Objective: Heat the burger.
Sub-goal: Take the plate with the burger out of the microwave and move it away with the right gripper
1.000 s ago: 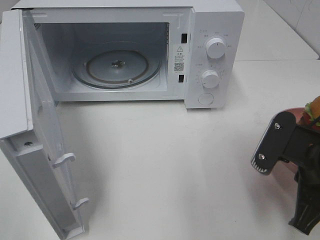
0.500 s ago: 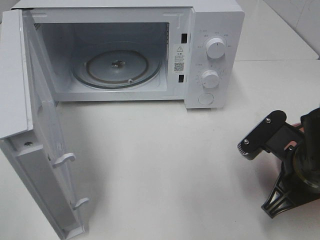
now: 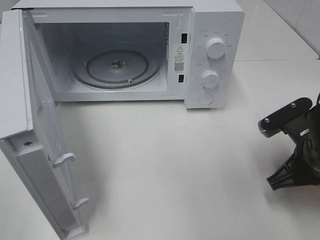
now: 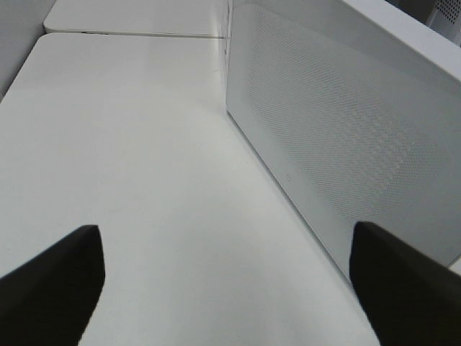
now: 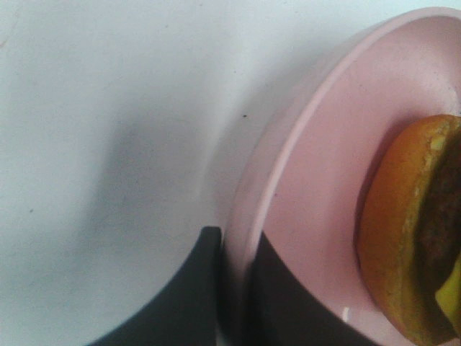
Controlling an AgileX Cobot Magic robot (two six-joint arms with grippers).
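Near right edge of the white counter point(image 3: 165, 170): right arm point(image 3: 295, 150), dark and folded, its hand hidden from the high view. In the right wrist view, right hand point(image 5: 234, 288) with both dark fingers point(image 5: 191, 288) pinched together on the rim of a pink plate point(image 5: 302, 173), one finger outside the rim, the other inside. Burger point(image 5: 414, 231) lying on that plate, well inside the rim, golden-brown bun toward the lens, dark patty and a sliver of yellow at the frame edge; only bits of the plate visible from the high camera, burger hidden behind the arm.

Near left: microwave door point(image 3: 40, 150) swung wide open, two white latch hooks on its free edge. In the left wrist view, left hand point(image 4: 230, 288) with its two dark fingertips point(image 4: 50, 281) set wide apart, nothing between them, just beside the door's perforated panel point(image 4: 338, 137), above bare counter.

Far: white microwave point(image 3: 210, 30), cavity open, glass turntable point(image 3: 117, 67) inside with nothing on it. Two round knobs point(image 3: 216, 47) and a round button on the right-hand panel.
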